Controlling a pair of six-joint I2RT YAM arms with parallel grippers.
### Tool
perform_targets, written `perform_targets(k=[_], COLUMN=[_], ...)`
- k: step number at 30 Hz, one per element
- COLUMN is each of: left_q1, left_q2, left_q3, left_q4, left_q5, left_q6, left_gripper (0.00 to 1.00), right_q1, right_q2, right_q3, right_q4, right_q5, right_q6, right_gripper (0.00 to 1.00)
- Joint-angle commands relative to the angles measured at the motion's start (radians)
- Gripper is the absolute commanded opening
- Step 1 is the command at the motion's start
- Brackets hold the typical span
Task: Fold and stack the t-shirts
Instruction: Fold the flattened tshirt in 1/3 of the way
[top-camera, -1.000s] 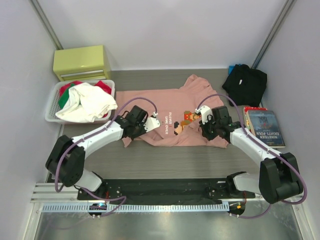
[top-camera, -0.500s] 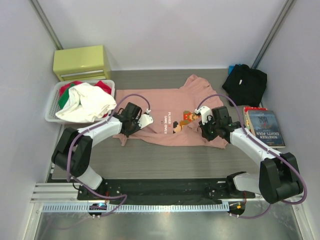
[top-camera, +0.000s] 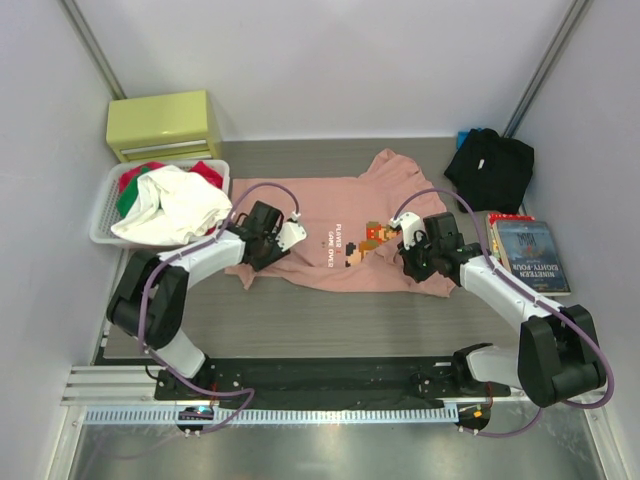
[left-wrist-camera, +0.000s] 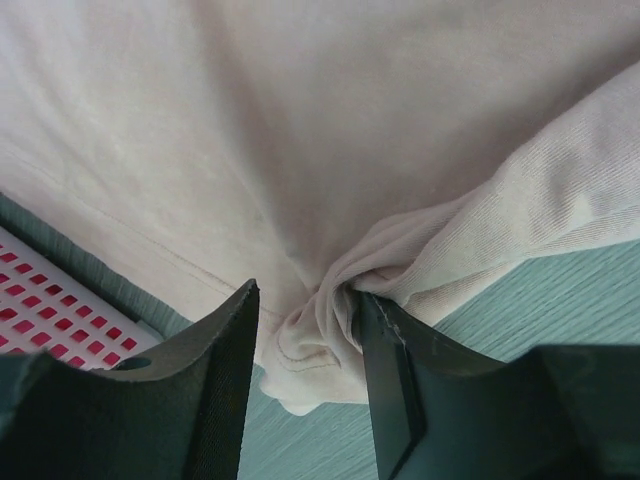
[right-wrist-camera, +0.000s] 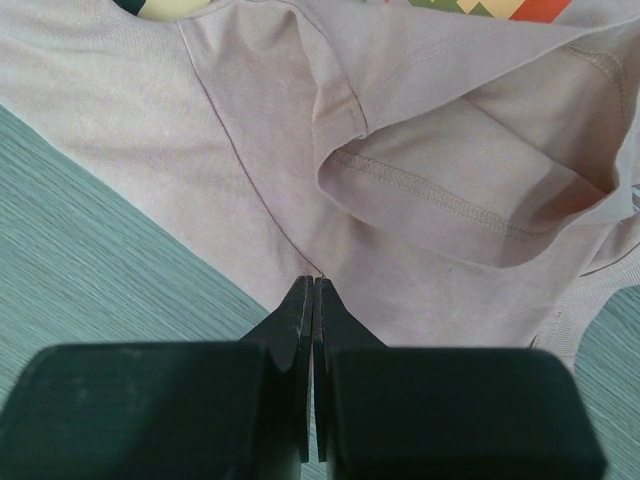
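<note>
Pink tee (top-camera: 350, 200) lies spread on the table (top-camera: 330, 320), one bunched corner between the parted left gripper (left-wrist-camera: 305, 300), likely for folding, while the right gripper (right-wrist-camera: 308, 285), pressed together, seems to anchor the hem.

You have two t-shirts outside the basket: one salmon-pink tee (top-camera: 330, 205) in the middle and one black tee (top-camera: 490, 170) at the far right. Two grippers, left (left-wrist-camera: 305, 300) and right (right-wrist-camera: 310, 285). One white basket (top-camera: 100, 230) and one yellow-green box (top-camera: 165, 125) at the far left. One book cover (top-camera: 530, 255) shows at the right.
</note>
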Motion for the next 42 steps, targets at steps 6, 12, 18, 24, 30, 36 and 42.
perform_targets(k=[6,12,18,24,30,36,42], left_q1=[0.004,0.004,0.002,0.002,-0.002,-0.005,-0.005], left_q2=[-0.185,-0.353,-0.465,-0.493,-0.416,-0.373,-0.269], left_q3=[0.01,0.045,0.004,-0.053,-0.053,-0.078,-0.076], left_q4=[0.026,-0.197,-0.457,-0.537,-0.512,-0.395,-0.304], left_q5=[-0.045,0.021,0.067,0.03,0.038,0.067,0.089], left_q6=[-0.032,-0.131,-0.158,-0.15,-0.175,-0.172,-0.174], left_gripper=[0.47,0.48,0.48,0.48,0.51,0.56,0.56], right_q1=[-0.006,-0.006,-0.006,-0.004,-0.006,-0.006,-0.006], right_q2=[0.0,0.004,0.012,0.016,0.001,0.001,0.003], right_q3=[0.033,0.038,0.041,0.05,0.045,0.045,0.042], right_q4=[0.006,0.005,0.003,0.002,0.0,-0.002,-0.006], right_q5=[-0.026,-0.032,-0.04,-0.055,-0.054,-0.052,-0.047], right_q6=[0.005,0.007,0.008,0.015,0.015,0.008,0.005], right_gripper=[0.03,0.03,0.03,0.02,0.02,0.03,0.03])
